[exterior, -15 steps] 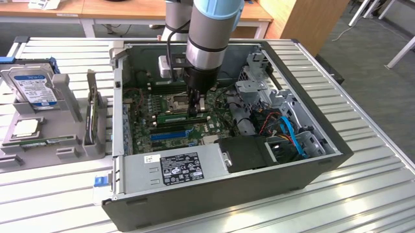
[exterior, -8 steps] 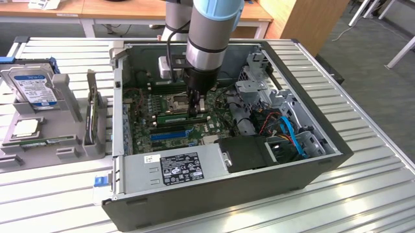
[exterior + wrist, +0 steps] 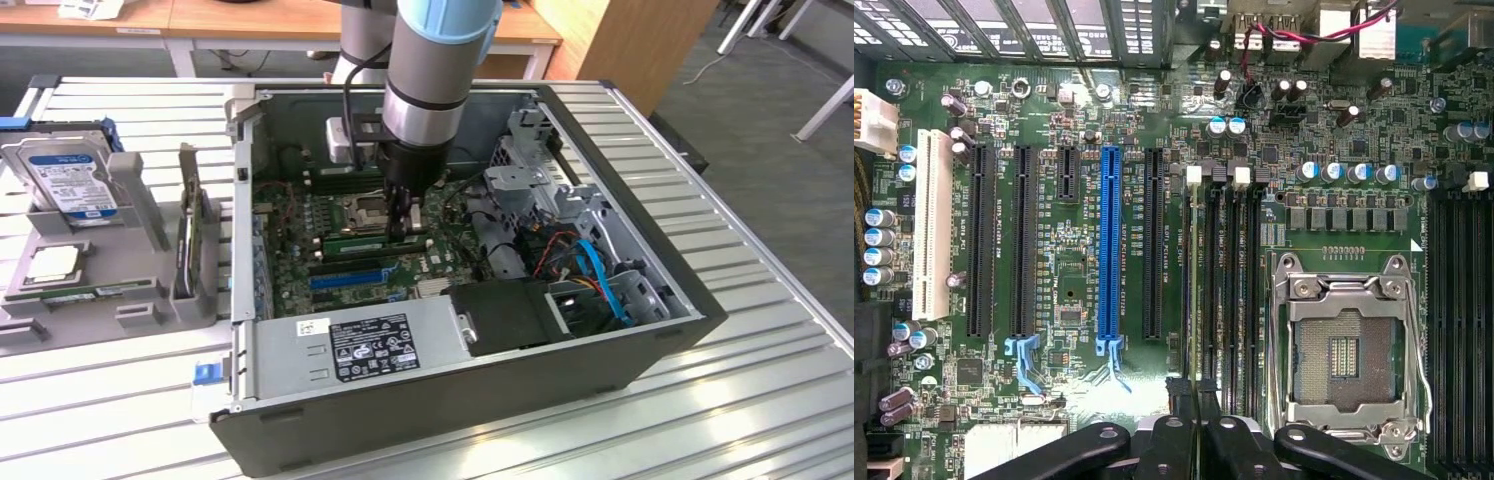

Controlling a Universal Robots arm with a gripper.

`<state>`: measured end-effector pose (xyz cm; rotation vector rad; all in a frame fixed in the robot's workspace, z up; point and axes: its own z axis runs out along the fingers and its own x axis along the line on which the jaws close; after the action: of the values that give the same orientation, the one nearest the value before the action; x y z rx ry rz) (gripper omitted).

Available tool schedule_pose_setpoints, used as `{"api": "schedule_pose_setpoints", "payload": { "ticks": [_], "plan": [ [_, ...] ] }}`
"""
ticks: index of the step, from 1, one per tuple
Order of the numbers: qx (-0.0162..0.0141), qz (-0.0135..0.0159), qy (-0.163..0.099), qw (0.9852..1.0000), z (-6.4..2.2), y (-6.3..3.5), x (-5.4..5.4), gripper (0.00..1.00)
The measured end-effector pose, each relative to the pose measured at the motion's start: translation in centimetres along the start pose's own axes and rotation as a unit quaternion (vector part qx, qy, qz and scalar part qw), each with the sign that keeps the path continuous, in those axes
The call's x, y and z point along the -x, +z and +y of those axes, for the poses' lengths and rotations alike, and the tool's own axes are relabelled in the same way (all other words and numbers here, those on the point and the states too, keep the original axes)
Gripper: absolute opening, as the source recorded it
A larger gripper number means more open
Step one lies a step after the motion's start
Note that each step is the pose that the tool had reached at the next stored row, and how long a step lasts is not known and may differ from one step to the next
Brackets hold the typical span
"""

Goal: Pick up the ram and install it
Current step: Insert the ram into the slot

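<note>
The ram (image 3: 363, 243), a narrow green stick, lies along a memory slot on the motherboard (image 3: 300, 225) inside the open computer case (image 3: 441, 400). My gripper (image 3: 403, 228) stands straight down over the ram, right of its middle in the exterior view, its fingers shut on it. In the wrist view the black fingertips (image 3: 1176, 405) meet, and the ram (image 3: 1187, 290) runs away from them as a thin edge in line with the first of several black memory slots (image 3: 1232, 290). How deep the stick sits in the slot cannot be told.
Beside the slots are the CPU socket (image 3: 1349, 345) and a long blue slot (image 3: 1109, 250). The power supply (image 3: 360, 345), drive cage (image 3: 534, 185) and blue cables (image 3: 601, 280) crowd the case. A grey holder (image 3: 134, 310) at the exterior view's left holds a hard drive (image 3: 60, 175), a chip (image 3: 51, 262) and an upright card (image 3: 187, 240).
</note>
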<state>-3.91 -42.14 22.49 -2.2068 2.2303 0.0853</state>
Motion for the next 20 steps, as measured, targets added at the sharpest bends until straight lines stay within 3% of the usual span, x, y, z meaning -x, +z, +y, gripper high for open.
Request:
{"api": "schedule_pose_setpoints", "payload": {
  "ticks": [7, 8, 10, 11, 20],
  "plan": [
    [0.0000, -0.0001, 0.000, 1.0000, 0.00, 0.00, 0.00, 0.19],
    [0.0000, 0.0000, 0.000, 1.0000, 0.00, 0.00, 0.00, 0.31],
    [-0.0001, -0.0001, 0.000, 1.0000, 0.00, 0.01, 0.00, 0.31],
    [0.0000, 0.0000, 0.000, 1.0000, 0.00, 0.00, 0.00, 0.37],
    [0.0000, 0.0000, 0.000, 1.0000, 0.02, -0.43, 0.02, 0.37]
  ]
}}
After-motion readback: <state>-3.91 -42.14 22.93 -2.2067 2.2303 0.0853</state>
